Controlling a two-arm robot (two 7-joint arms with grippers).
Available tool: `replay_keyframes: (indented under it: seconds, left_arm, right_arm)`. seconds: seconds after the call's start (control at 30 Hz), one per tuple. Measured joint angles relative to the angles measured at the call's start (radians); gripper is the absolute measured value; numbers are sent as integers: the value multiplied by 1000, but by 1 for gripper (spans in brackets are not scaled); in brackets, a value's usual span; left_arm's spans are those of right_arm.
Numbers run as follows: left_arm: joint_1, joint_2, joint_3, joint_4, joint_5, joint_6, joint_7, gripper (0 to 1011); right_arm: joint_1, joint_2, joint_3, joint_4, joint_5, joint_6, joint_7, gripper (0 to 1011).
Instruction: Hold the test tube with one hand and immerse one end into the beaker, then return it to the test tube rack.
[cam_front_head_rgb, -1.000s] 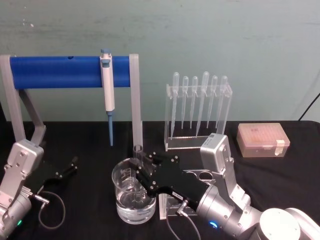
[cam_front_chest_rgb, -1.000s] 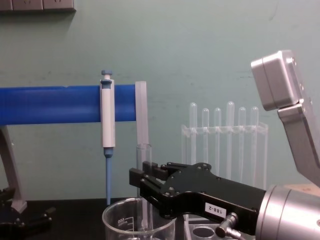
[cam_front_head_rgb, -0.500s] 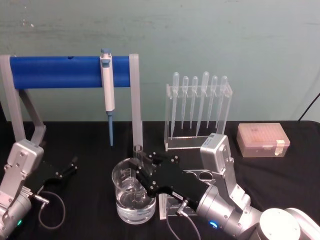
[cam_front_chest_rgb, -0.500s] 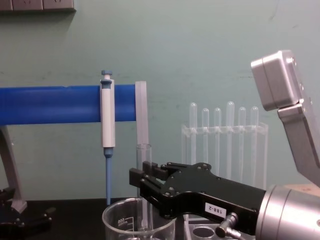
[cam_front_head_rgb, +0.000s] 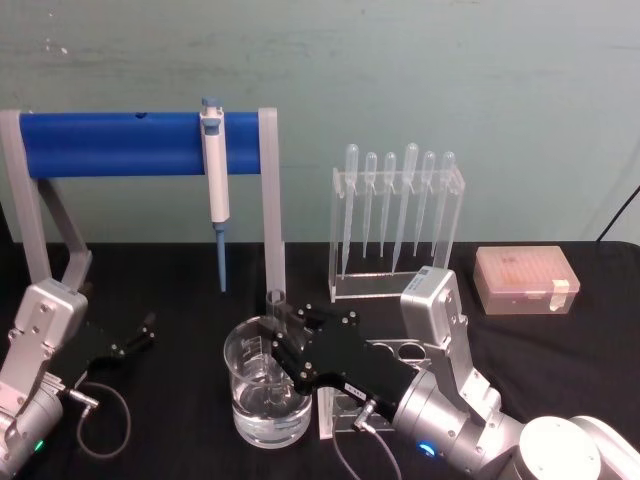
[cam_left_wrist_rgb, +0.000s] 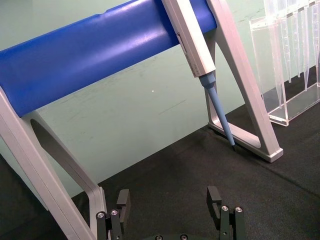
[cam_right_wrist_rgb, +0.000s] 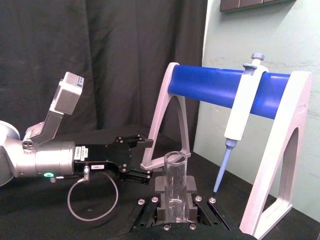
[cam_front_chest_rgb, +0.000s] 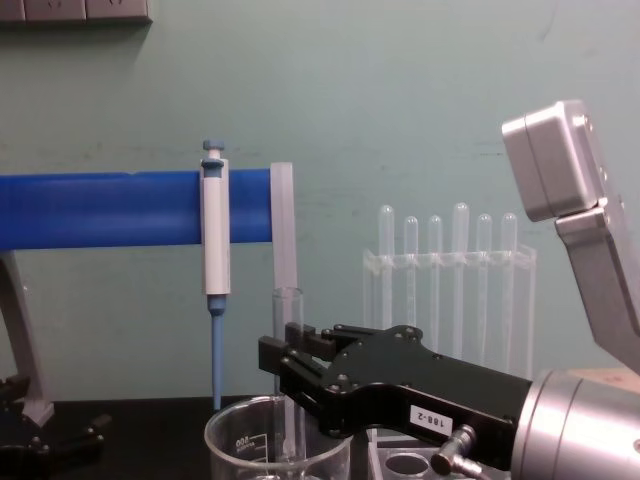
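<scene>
The clear test tube (cam_front_head_rgb: 275, 318) stands upright with its lower end inside the glass beaker (cam_front_head_rgb: 243, 355), which holds water near the table's front. My right gripper (cam_front_head_rgb: 281, 346) is shut on the test tube just above the beaker's rim. From the chest, the test tube (cam_front_chest_rgb: 288, 330) rises out of the right gripper (cam_front_chest_rgb: 285, 372) over the beaker (cam_front_chest_rgb: 240, 440). Seen from the right wrist, the test tube (cam_right_wrist_rgb: 175, 175) sits between the black fingers (cam_right_wrist_rgb: 159, 184). My left gripper (cam_front_head_rgb: 140, 332) rests open at the front left, apart from everything; its fingers (cam_left_wrist_rgb: 121, 200) show spread.
A blue bar stand (cam_front_head_rgb: 140, 143) carries a white-and-blue pipettor (cam_front_head_rgb: 214, 180) behind the beaker. A clear rack of pipettes (cam_front_head_rgb: 397, 220) stands at the back right, with a pink tip box (cam_front_head_rgb: 525, 281) beside it. An acrylic rack with round holes (cam_front_head_rgb: 400, 352) lies under my right arm.
</scene>
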Motion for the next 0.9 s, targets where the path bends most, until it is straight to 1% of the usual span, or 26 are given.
replay_keyframes:
  seconds: [0.9]
  left_arm:
    - [0, 0, 0, 0, 0, 0, 0, 1000]
  right_arm:
    - [0, 0, 0, 0, 0, 0, 0, 226]
